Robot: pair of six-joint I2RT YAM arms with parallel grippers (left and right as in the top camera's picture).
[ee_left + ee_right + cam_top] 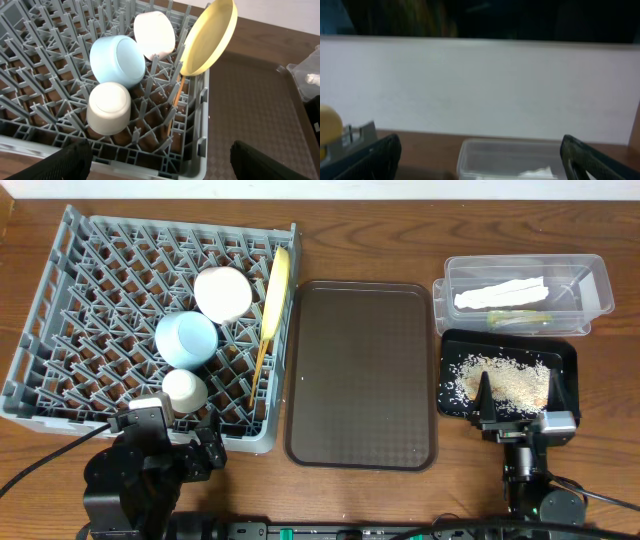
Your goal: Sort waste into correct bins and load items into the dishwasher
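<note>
The grey dish rack (pixel 60 290) holds a white bowl (pixel 222 292), a light blue bowl (pixel 186 338), an off-white cup (pixel 184 389), a yellow plate (pixel 277 290) on edge and chopsticks (pixel 260 365). The clear tub (pixel 595 280) holds the white napkin (pixel 500 293) and the green wrapper (pixel 520 318). The black tray (pixel 565 355) holds rice crumbs (pixel 500 380). My left gripper (pixel 160 165) is open and empty at the rack's front right corner, facing the cup (pixel 109 107). My right gripper (pixel 520 402) is open and empty over the black tray's front edge.
A flat brown serving tray (pixel 362 375) lies between the rack and the bins. The right wrist view shows the tub (pixel 510 157) ahead and a white wall behind the table. The left arm's base sits at the front left.
</note>
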